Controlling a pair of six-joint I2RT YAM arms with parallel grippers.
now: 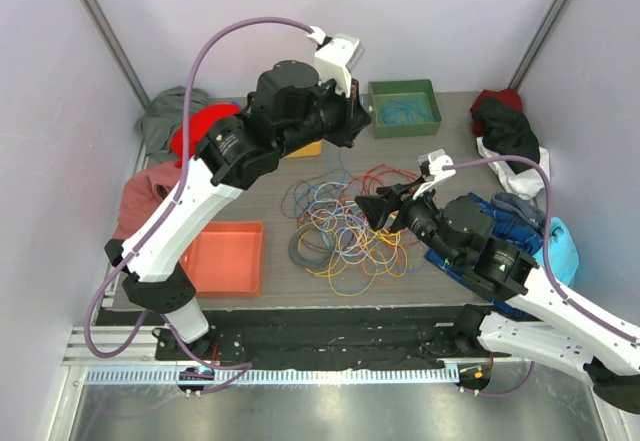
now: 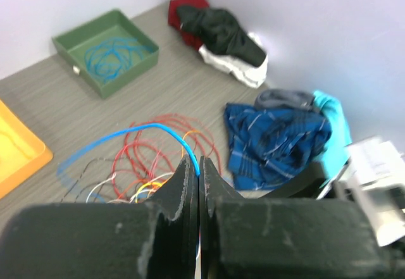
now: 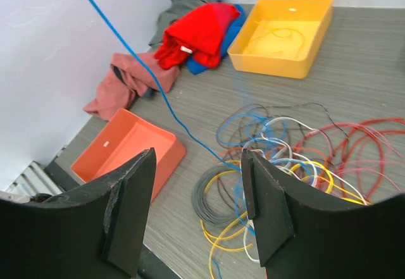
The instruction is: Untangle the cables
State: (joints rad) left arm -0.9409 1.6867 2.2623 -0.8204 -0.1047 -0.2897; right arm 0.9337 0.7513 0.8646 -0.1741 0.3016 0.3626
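Our left gripper [image 2: 199,166] pinches a blue cable [image 2: 126,132]; our right gripper [image 3: 198,171] hangs spread. An orange tray [image 3: 120,149] flanks the cables [image 3: 285,165].

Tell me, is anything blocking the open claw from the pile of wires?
Nothing visible does. The right gripper is open, and the cables lie uncovered just ahead of it.

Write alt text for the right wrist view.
Open black fingers of the right gripper frame a tangle of thin coloured cables on a grey table. One blue cable rises toward the upper left; an orange tray and a yellow tray sit beyond.
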